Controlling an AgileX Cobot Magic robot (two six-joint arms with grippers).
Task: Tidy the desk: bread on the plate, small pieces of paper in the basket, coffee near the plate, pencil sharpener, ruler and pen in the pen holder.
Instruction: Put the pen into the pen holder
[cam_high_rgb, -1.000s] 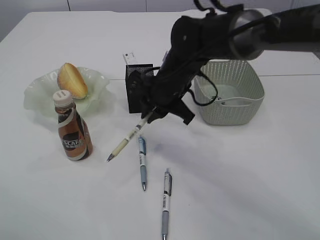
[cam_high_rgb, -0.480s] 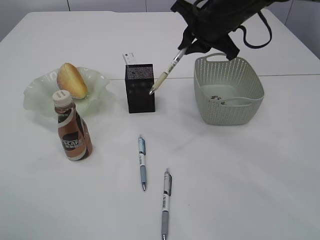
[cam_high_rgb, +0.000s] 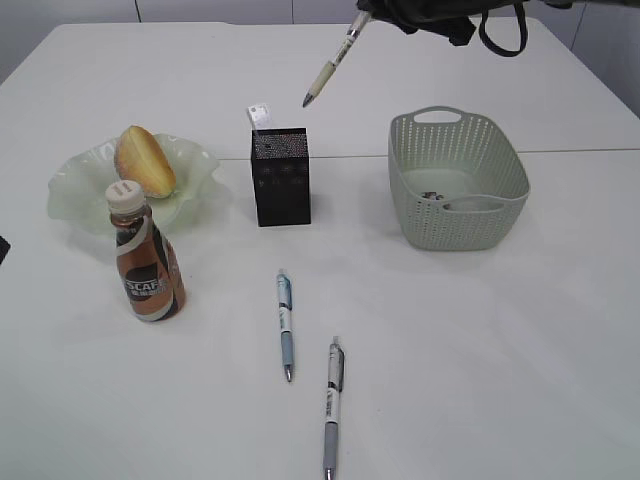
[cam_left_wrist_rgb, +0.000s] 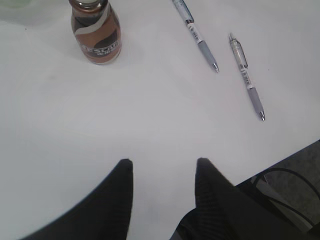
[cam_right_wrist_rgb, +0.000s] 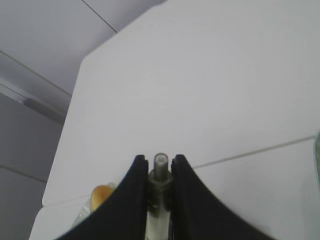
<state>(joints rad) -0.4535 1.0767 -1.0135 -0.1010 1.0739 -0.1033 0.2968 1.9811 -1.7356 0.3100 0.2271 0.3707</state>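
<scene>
Held pen (cam_high_rgb: 331, 63) hangs in the air above and right of the pen holder (cam_high_rgb: 280, 177), well clear of it. Long axis diagonal: tip points down-left, back end up-right into the right gripper (cam_right_wrist_rgb: 160, 172), whose fingers pinch the barrel. Ruler (cam_high_rgb: 261, 116) stands upright in the holder. Two more pens lie on the desk (cam_high_rgb: 480, 340), tips toward the camera: one (cam_high_rgb: 285, 324) in front of the holder, another (cam_high_rgb: 331, 403) nearer the front edge. Bread (cam_high_rgb: 144, 160) on the plate (cam_high_rgb: 75, 185), coffee (cam_high_rgb: 146, 265) just in front of it. Basket (cam_high_rgb: 457, 180) to the right. Left gripper (cam_left_wrist_rgb: 162, 170) hovers over bare desk, jaws apart, empty.
</scene>
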